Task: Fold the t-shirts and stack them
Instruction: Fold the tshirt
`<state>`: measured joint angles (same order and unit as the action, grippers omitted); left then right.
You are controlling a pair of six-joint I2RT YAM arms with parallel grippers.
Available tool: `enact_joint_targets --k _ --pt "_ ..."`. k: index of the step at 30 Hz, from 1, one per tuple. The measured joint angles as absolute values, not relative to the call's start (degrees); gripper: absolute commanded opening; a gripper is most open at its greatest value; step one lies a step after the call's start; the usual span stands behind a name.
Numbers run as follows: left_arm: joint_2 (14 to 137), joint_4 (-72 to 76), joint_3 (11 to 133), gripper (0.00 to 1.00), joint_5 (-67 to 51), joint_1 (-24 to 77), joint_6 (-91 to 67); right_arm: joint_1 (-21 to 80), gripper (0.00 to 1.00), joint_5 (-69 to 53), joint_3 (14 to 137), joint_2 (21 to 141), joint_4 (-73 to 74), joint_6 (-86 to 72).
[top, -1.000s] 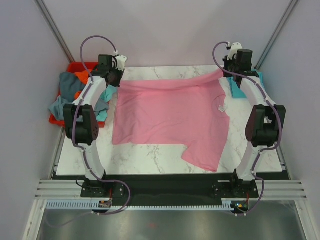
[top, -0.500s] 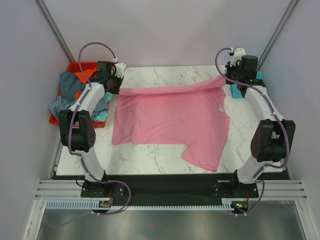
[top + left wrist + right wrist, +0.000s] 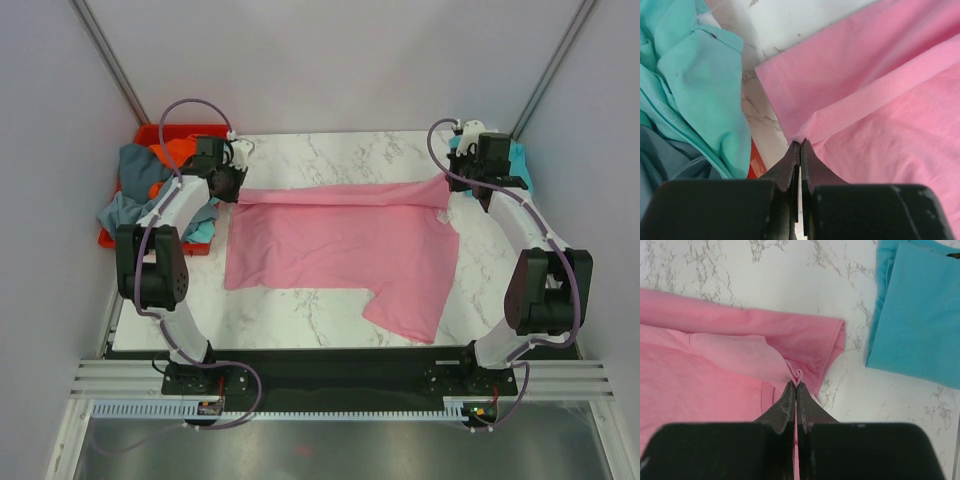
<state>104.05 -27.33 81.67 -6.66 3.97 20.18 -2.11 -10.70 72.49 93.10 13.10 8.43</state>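
Top external view: pink t-shirt [image 3: 340, 250] at frame centre, upper edge folded over.
Left gripper [image 3: 800, 145]: clamped on upper-left shirt corner.
Right gripper [image 3: 795, 383]: clamped on upper-right shirt corner.

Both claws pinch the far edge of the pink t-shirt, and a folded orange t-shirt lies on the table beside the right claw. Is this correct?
Not quite. The folded t-shirt beside the right claw is turquoise, not orange; the right wrist view shows it. The rest holds: the left claw and the right one both pinch the far edge of the pink t-shirt.
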Motion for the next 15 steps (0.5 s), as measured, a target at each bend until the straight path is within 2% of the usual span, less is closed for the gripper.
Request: enact_joint_targets --k 15 --pt "103.9 -27.0 73.7 0.02 -6.7 3.9 20.0 -2.1 0.00 -13.3 68.2 92.4 16.1 8.3"
